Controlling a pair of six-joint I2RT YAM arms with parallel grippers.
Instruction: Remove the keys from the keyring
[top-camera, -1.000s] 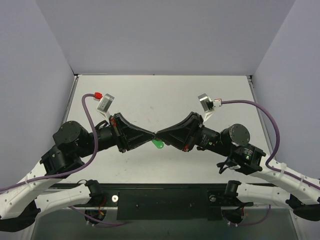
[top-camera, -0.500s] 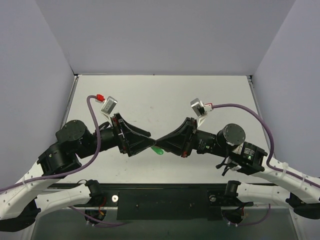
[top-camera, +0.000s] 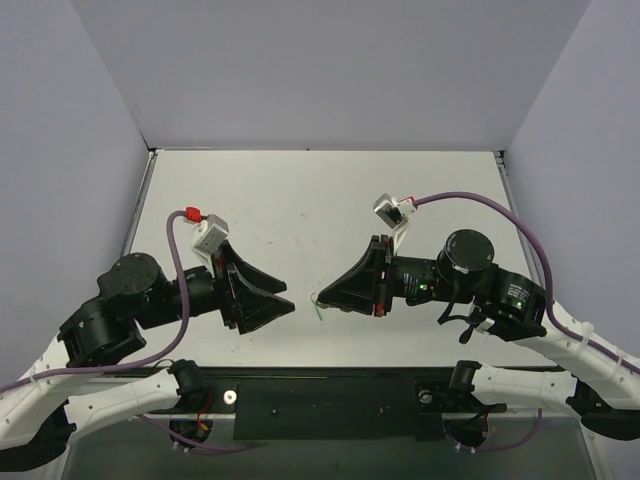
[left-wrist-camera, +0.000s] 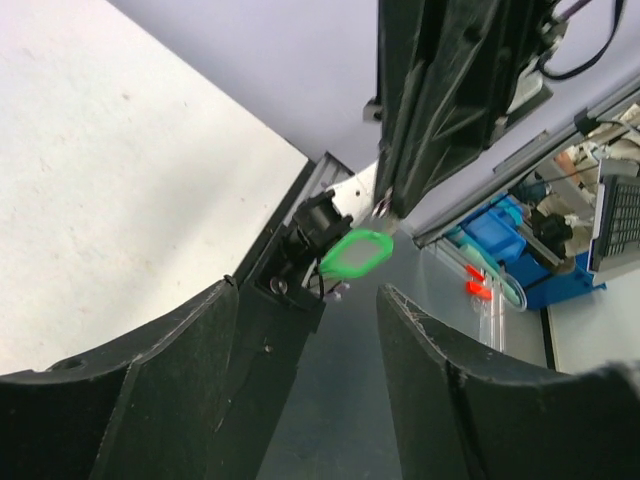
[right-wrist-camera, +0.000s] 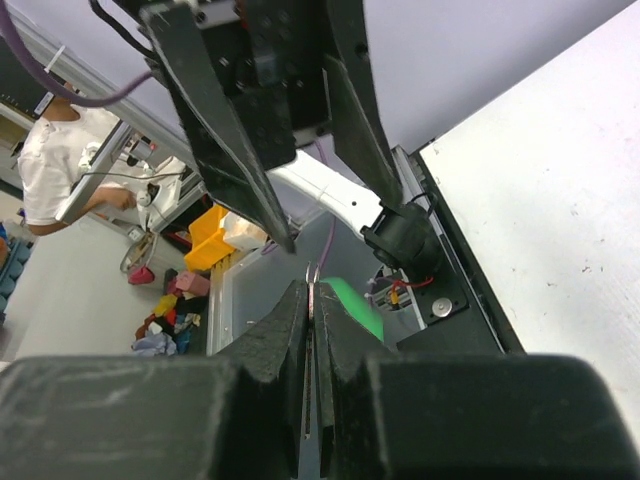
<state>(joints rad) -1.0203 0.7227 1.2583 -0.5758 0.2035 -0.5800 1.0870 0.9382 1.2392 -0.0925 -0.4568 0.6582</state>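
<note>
L grip (top-camera: 287, 297): jaws apart, empty | R grip (top-camera: 318, 296): pinched tight on keyring (left-wrist-camera: 357, 252), green tag dangling under tips, above table (top-camera: 300, 200) | count: 1 tag; key can't make out

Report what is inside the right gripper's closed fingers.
A thin metal ring pokes out between the shut fingers, with the bright green translucent oval plastic tag hanging at their tips. Whatever is pinched deeper inside is covered.
</note>
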